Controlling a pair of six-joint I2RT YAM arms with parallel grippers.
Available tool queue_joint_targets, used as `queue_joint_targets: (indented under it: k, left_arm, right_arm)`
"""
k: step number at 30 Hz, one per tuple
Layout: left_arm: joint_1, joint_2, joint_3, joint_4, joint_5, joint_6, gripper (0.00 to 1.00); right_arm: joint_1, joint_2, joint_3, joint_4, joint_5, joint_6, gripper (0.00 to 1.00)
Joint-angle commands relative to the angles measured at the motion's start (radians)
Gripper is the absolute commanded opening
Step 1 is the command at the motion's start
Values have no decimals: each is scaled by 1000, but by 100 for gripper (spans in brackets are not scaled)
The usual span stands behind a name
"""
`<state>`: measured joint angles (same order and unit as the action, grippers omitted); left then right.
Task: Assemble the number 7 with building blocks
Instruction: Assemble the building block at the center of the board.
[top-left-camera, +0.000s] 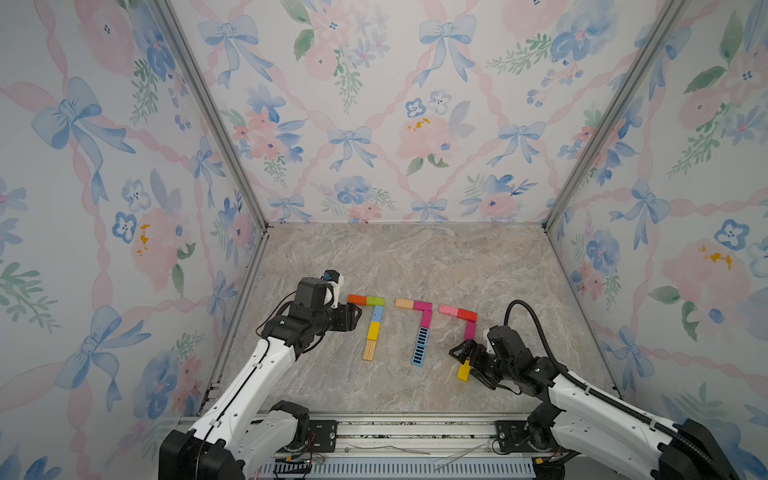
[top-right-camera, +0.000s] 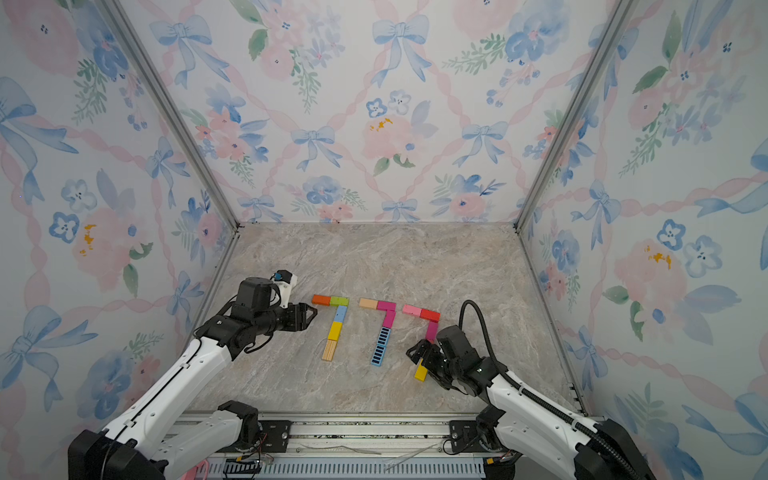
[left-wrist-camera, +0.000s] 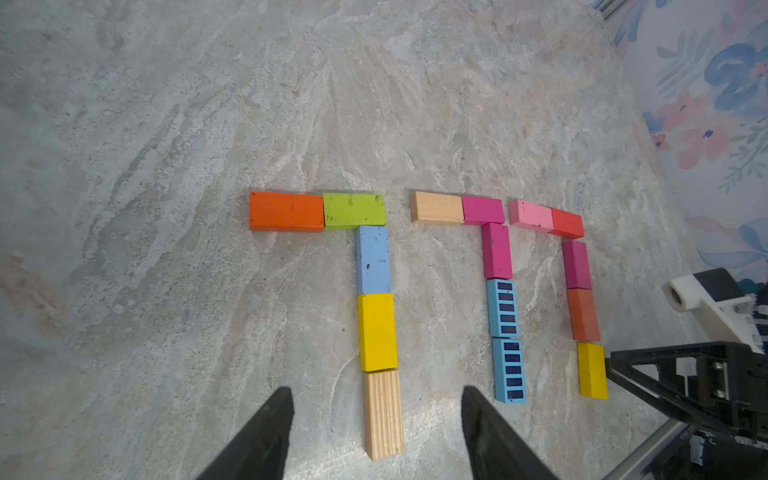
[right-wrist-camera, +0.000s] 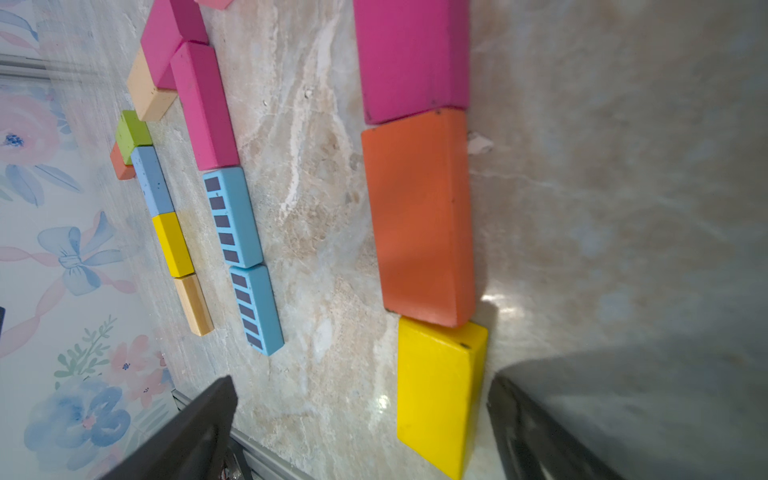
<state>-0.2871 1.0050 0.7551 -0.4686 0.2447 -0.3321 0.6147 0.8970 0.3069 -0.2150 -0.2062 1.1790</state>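
Three figures of the number 7 lie side by side on the marble table. The left 7 has an orange and green bar over a light blue, yellow and lined wood stem. The middle 7 ends in two striped blue blocks. The right 7 has a pink and red bar, then magenta, orange and a yellow block at the stem's end. My right gripper is open, its fingers either side of that yellow block. My left gripper hangs open and empty just left of the left 7.
Floral walls close the table on three sides. A metal rail runs along the front edge between the arm bases. Bare marble lies behind the figures.
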Motion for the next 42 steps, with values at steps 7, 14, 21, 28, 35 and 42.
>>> queue_joint_targets:
  k: [7, 14, 21, 28, 35, 42]
  left_arm:
    - [3, 6, -11, 7, 11, 21, 67]
    - [3, 14, -11, 8, 16, 22, 67]
    - [3, 9, -11, 7, 12, 22, 67]
    - [5, -14, -11, 8, -4, 21, 67]
    - [24, -109, -9, 8, -91, -7, 69]
    - [117, -231, -52, 40, -376, -118, 90]
  right_arm:
    - [-22, 27, -28, 7, 1, -3, 97]
    - [-23, 40, -32, 20, -1, -5, 97]
    - [-24, 35, -31, 9, 2, -5, 97]
    - [-79, -69, 86, -226, 66, -125, 96]
    - [-391, -49, 325, -387, -13, -475, 97]
    - [-544, 79, 415, -140, 14, -876, 96]
